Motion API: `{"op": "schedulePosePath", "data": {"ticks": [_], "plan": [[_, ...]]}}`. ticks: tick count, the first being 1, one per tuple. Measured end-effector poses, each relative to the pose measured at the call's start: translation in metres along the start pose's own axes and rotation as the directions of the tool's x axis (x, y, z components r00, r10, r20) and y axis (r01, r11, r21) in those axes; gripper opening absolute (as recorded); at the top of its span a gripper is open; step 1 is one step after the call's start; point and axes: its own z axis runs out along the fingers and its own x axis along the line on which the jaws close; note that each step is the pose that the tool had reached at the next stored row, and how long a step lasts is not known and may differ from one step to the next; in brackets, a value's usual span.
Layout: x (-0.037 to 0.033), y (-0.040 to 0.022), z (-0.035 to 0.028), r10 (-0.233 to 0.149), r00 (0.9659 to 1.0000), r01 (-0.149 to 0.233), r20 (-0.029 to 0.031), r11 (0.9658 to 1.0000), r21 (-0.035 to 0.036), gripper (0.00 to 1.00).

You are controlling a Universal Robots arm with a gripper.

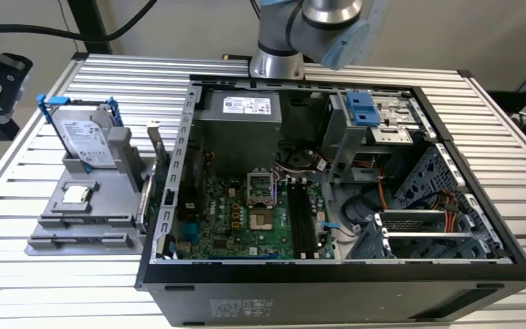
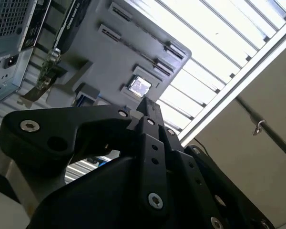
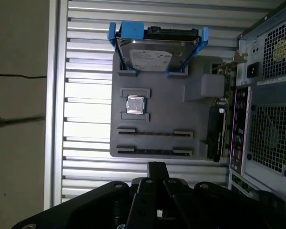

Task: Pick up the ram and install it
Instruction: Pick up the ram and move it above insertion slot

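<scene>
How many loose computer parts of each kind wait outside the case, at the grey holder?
hard drive in blue frame: 1
square chip: 1
ram: 2
expansion card: 1
Total: 5

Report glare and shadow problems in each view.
Exterior view: even light, the computer case darker inside. Second wrist view: the table slats are washed out white and the gripper is a dark mass in front. First wrist view: glare whitens the slats beside the grey holder.
</scene>
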Motion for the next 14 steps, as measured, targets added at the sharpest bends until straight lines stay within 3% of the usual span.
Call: {"op": "schedulePosePath", "data": {"ticks": [6,14], "plan": [[-0.0004,-0.0078,-0.0003,0.002,1.0000,-0.002,-0.0003,1.0000,0.0001,0.00],[-0.0004,-0.0085,-0.0003,0.003,1.0000,-0.003,-0.0004,1.0000,0.0001,0.00]]}}
